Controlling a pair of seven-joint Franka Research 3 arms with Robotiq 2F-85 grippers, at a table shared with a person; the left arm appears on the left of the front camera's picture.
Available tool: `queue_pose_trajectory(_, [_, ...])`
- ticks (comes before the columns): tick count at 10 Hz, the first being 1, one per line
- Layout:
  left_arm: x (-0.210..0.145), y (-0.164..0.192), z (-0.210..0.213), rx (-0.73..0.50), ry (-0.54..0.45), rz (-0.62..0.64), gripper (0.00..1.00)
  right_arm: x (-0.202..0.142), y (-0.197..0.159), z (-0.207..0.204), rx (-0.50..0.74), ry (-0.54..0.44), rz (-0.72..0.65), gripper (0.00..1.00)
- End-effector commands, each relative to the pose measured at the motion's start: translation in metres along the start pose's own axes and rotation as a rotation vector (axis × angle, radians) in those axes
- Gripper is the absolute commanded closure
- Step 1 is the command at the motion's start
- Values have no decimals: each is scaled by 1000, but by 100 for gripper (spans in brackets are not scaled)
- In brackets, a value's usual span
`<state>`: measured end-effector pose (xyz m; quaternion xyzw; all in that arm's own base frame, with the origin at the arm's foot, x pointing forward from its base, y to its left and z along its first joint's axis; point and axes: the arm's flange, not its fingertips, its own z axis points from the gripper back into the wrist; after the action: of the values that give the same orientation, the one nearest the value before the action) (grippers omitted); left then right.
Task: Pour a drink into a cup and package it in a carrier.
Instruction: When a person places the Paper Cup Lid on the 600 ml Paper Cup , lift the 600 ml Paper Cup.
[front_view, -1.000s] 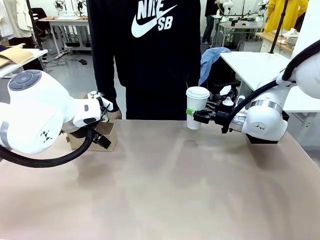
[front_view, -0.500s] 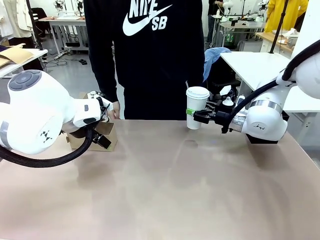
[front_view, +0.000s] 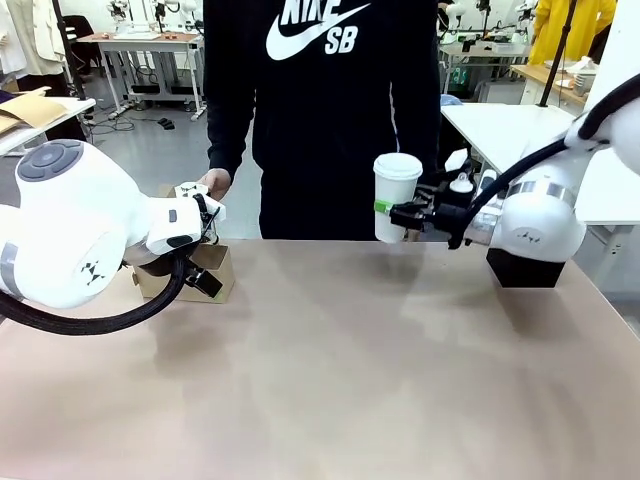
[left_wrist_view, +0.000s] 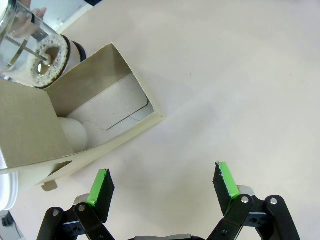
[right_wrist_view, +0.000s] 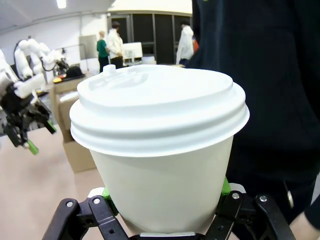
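Observation:
My right gripper (front_view: 392, 213) is shut on the white cup (front_view: 395, 195) with its dome lid and holds it upright above the table's far edge, in front of the person. In the right wrist view the cup (right_wrist_view: 160, 150) sits between the green pads (right_wrist_view: 107, 193). The brown cardboard carrier (front_view: 215, 268) stands at the far left, partly hidden by my left arm. My left gripper (left_wrist_view: 162, 182) hovers open just beside the carrier (left_wrist_view: 95, 100), nothing between its fingers. The glass jar with the dark drink (left_wrist_view: 42, 55) stands behind the carrier. A white rounded shape (left_wrist_view: 75, 132) shows inside the carrier.
A person in a dark top stands at the far side, one hand (front_view: 215, 183) raised near the carrier. The tan table (front_view: 330, 380) is bare across its middle and front. White tables (front_view: 500, 125) and cardboard boxes (right_wrist_view: 70, 105) lie farther off.
My right gripper has lifted the cup a little and drawn it slightly right. The person has shifted right and raised a hand beside the carrier. My left arm has stayed still.

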<state>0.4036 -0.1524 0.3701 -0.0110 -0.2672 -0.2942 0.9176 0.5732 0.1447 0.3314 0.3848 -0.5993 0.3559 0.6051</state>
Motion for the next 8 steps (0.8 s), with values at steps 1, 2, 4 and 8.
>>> queue_pose_trajectory(1, [0, 0, 0, -2, -1, 1, 0, 53, 17, 15, 39, 11, -5, 19])
queue_pose_trajectory(2, [0, 0, 0, -2, -1, 1, 0, 83, 26, 20, 54, 1, 6, 19])
queue_pose_trajectory(4, [0, 0, 0, -2, -1, 1, 0, 146, 51, 35, 93, -3, 15, 19])
queue_pose_trajectory(8, [0, 0, 0, -2, -1, 1, 0, 197, 72, 44, 103, 8, 15, 19])
